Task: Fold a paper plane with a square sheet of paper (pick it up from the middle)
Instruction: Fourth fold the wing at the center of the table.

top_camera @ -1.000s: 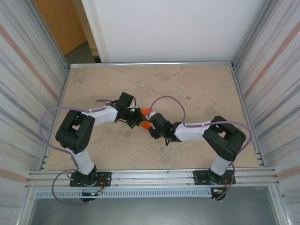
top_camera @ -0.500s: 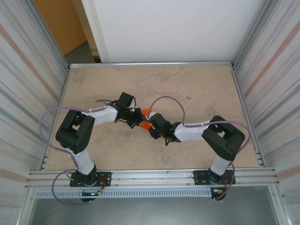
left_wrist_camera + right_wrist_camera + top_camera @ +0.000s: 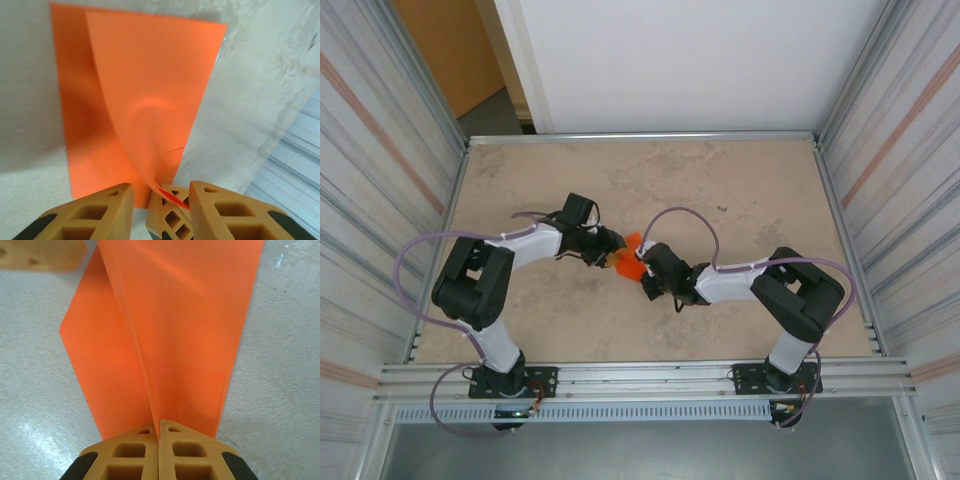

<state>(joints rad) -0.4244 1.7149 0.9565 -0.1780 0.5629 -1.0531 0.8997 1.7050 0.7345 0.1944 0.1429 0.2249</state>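
Note:
The bright orange sheet of paper (image 3: 626,262) lies mid-table between the two gripper tips. My right gripper (image 3: 640,270) is shut on it: in the right wrist view the closed fingertips (image 3: 159,422) pinch a raised crease of the sheet (image 3: 185,330), which spreads ahead over the table with a slanted left flap. My left gripper (image 3: 609,251) stands open at the sheet's other side. In the left wrist view its gripper (image 3: 161,186) straddles the right gripper's fingertips (image 3: 170,212), and the sheet (image 3: 150,90) curls up from the table into that pinch. One left finger (image 3: 40,252) shows at the paper's far corner.
The beige table (image 3: 740,180) is ringed by a metal rail (image 3: 640,378) at the near edge. Corrugated walls stand on the left (image 3: 380,150) and on the right (image 3: 900,150). Purple cables loop over both arms.
The left arm has swung a little to the left, away from the right gripper. More of the orange paper now shows between the two grippers. The right arm has barely moved.

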